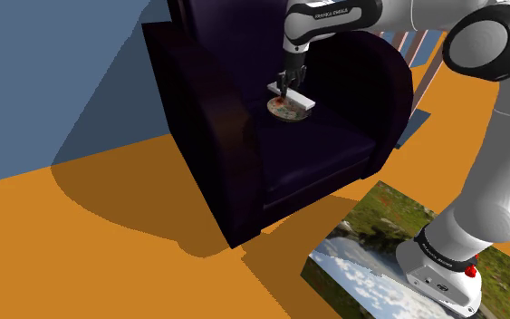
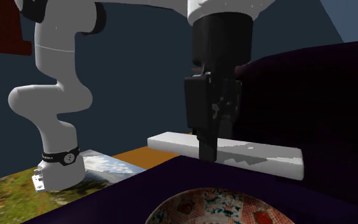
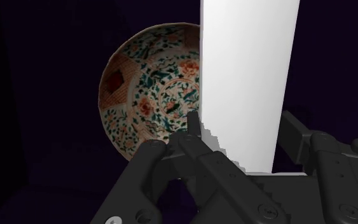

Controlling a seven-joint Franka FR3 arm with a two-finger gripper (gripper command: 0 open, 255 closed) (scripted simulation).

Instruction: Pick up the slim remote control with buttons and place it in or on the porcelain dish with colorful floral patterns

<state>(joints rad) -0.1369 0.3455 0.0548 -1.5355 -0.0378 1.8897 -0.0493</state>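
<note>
Wrist view is where I read the grip best: the gripper [image 3: 241, 137] is clamped on the white remote [image 3: 247, 76], with one black finger [image 3: 195, 137] pressed to each long side, and the slab runs straight away from the hand. It is drawn plain white. Past its edge lies the dish [image 3: 147, 95], a round bowl painted with red, green and cream floral panels. From this angle the remote covers one side of it. In the second exterior view I see the remote held level in the air, gripped partway along its length. The dish's rim is below it, and a strip of dark seat shows between the two, so they are apart, not touching. In the shoulder view the dish sits on the seat cushion of a dark, near-black armchair [image 1: 235, 172], toward the back of the seat. The remote hangs just above the dish, lying across it. The white arm [image 1: 506, 136] rises from the stand [image 1: 357, 258], whose top carries a landscape picture, and bends over the chair. The floor [image 1: 81, 245] is orange, and a blue wall [image 1: 26, 63] stands behind the armchair.
</note>
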